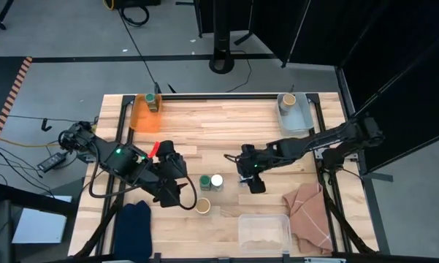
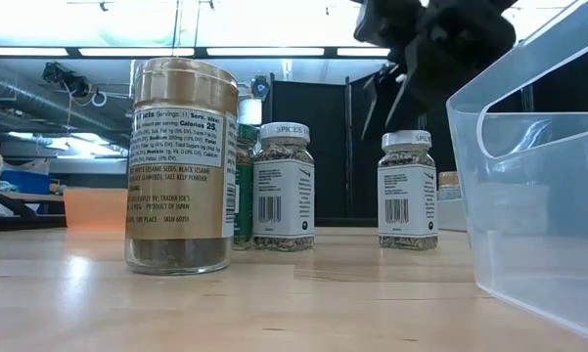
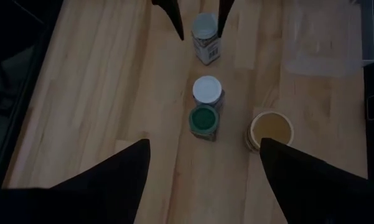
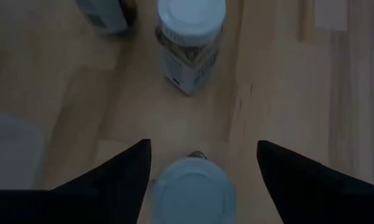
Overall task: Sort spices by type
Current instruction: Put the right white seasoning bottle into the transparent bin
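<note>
Three spice jars stand on their bases in a cluster mid-table: a green-lidded one [image 1: 204, 180], a white-lidded one [image 1: 217, 180] touching it, and a tan-lidded one [image 1: 203, 205] [image 2: 181, 166] nearer the near edge. A second white-lidded jar [image 4: 193, 186] [image 2: 408, 186] stands to their right. My right gripper [image 1: 252, 181] [image 4: 203, 144] hangs open just above this jar, a finger on either side, touching nothing. My left gripper [image 1: 181, 191] [image 3: 205, 143] is open, left of the cluster, facing it. One green-lidded jar [image 1: 152, 97] sits in the orange bin, one tan-lidded jar [image 1: 287, 97] in the clear far bin.
The orange bin [image 1: 142, 115] is at the far left corner and a clear bin [image 1: 298, 115] at the far right. A clear plastic container [image 1: 264, 230] [image 2: 538, 196] stands by the near edge, a pink cloth [image 1: 307, 212] to its right, and a dark blue cloth [image 1: 131, 223] near left.
</note>
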Controlling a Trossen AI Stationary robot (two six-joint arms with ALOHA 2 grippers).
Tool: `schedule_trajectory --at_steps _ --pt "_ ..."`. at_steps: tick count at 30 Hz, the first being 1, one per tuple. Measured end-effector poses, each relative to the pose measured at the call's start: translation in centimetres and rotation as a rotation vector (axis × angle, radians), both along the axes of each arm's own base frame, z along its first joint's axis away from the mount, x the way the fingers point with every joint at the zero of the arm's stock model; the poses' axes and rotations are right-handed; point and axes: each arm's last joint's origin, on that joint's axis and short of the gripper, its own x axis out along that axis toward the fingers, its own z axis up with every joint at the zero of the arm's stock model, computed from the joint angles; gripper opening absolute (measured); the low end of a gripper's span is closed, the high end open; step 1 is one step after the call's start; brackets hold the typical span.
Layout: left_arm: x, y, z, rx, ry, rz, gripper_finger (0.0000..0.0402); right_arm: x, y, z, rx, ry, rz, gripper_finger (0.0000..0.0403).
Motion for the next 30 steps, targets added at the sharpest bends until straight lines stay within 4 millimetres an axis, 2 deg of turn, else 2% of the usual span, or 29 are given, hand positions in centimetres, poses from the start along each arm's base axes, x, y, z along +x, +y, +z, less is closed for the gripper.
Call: schedule_trajectory --at_steps 5,19,30 --pt "0.0 0.0 0.0 0.003 -0.002 0.003 0.031 0.4 0.2 -1.1 -0.022 0.037 -0.007 0.0299" --pt "0.0 0.1 0.0 0.004 -0.014 0.028 0.031 0.0 0.1 -1.9 -0.03 0.121 -0.038 0.0293" --pt "0.1 0.2 0.1 0.029 -0.029 0.043 0.031 -0.5 0.4 -2.1 -0.106 0.155 -0.063 0.0249"
